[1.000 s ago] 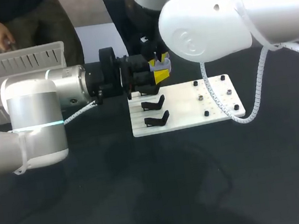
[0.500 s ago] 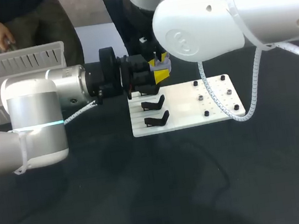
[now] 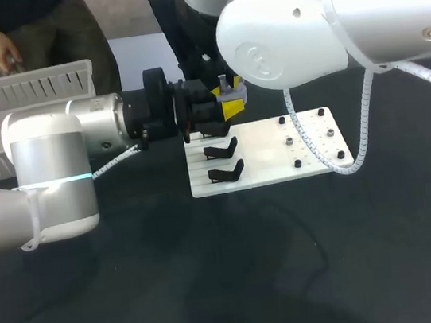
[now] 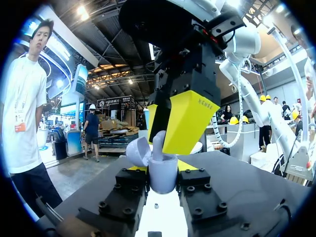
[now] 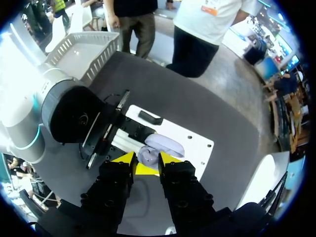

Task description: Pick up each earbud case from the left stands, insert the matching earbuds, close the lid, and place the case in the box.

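A pale lavender earbud case (image 4: 163, 180) sits upright between my left gripper's fingers, lid (image 4: 137, 150) swung open, with an earbud stem (image 4: 158, 140) poking up out of it. My left gripper (image 4: 163, 170) is shut on the case, held just above the far left corner of the white stand board (image 3: 267, 154). From above, my right gripper (image 5: 147, 160) hangs over the case (image 5: 148, 154), its yellow tips spread apart on either side and holding nothing. In the head view the right gripper (image 3: 228, 87) is largely hidden by its own arm, right over the left gripper (image 3: 228, 110).
Two black stands (image 3: 222, 148) (image 3: 227, 172) stand empty on the board's left side, and small black pegs (image 3: 298, 163) dot its right side. A white slatted basket (image 3: 21, 92) sits at the back left. The dark tabletop (image 3: 256, 276) in front is bare.
My right gripper's fingers have spread apart over the case. The right arm has shifted slightly leftward. The left arm has kept still with the case.
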Controlling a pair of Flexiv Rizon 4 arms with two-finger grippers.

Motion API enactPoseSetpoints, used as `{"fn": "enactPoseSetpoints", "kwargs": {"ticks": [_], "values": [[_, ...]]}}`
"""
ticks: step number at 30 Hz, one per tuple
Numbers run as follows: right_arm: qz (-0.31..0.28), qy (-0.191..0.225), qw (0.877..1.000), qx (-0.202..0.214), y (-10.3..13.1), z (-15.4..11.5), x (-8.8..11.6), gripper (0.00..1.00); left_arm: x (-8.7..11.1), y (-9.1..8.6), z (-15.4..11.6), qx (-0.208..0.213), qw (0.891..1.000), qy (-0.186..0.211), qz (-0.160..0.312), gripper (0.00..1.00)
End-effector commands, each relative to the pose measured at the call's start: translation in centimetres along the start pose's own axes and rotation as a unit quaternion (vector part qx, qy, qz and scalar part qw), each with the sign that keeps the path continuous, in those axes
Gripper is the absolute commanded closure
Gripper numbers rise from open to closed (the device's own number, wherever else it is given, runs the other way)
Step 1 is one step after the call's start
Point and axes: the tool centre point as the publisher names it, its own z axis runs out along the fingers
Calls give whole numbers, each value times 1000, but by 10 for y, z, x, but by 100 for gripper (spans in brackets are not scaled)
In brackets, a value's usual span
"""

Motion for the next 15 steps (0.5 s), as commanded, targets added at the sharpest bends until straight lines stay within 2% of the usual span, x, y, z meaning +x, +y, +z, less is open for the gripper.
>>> {"fn": "enactPoseSetpoints", "kwargs": {"ticks": [1, 3, 11, 15], "values": [[-1, 1, 1000, 1, -2, 1, -1, 62, 0, -1, 0, 0, 1000, 0, 1, 100], [0, 1, 1000, 0, -2, 1, -1, 56, 0, -1, 0, 0, 1000, 0, 1, 100], [-1, 1, 1000, -1, 1, -2, 1, 58, 0, -1, 0, 0, 1000, 0, 1, 100], [-2, -19, 1000, -18, 3, -15, -1, 58, 0, -1, 0, 0, 1000, 0, 1, 100]]}}
